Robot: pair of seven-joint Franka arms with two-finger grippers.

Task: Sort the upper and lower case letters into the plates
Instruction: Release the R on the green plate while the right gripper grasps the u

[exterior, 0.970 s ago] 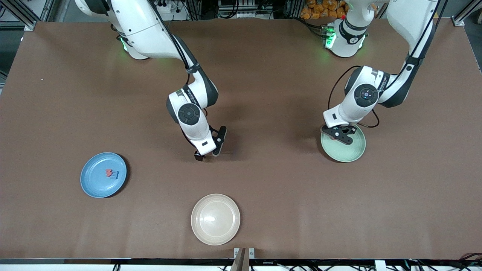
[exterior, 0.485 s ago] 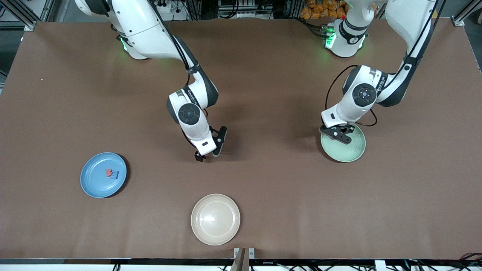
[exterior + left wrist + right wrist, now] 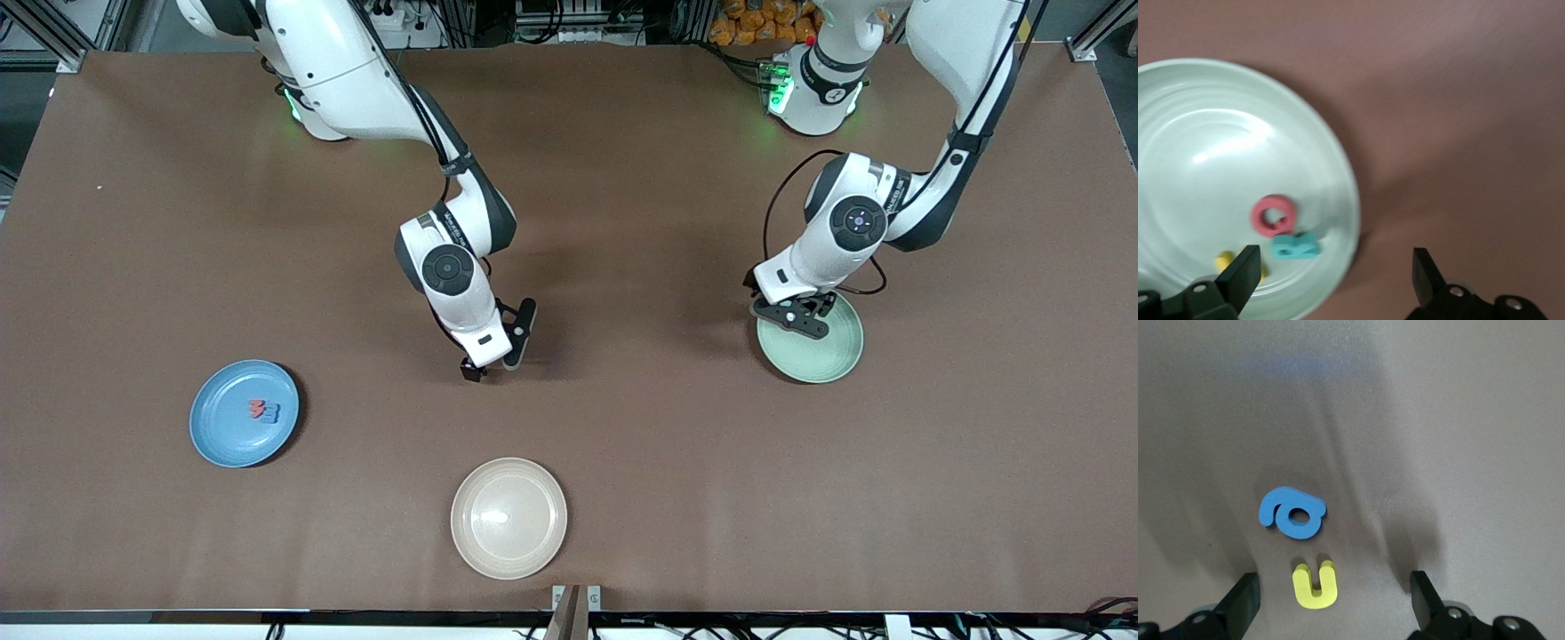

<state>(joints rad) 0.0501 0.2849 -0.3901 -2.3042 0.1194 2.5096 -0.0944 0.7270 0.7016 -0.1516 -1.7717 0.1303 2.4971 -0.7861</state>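
The pale mint green plate [image 3: 827,356] lies toward the left arm's end of the table. In the left wrist view this plate [image 3: 1218,147] holds a red ring-shaped letter [image 3: 1274,215], a teal letter [image 3: 1295,246] and a yellow letter [image 3: 1223,260] partly hidden by a finger. My left gripper [image 3: 791,318] is open and empty over the plate's rim [image 3: 1331,277]. The sky blue plate [image 3: 213,427] holds a red and a blue letter [image 3: 263,410]. My right gripper [image 3: 498,347] is open low over the table's middle, above a yellow u [image 3: 1315,585] and a blue small letter [image 3: 1293,513].
A cream-beige plate [image 3: 508,517] lies empty near the front edge, nearer the camera than the right gripper. Bare brown table surrounds all three plates.
My left gripper has shifted slightly from over the mint plate toward its rim on the right arm's side. The right arm has not moved.
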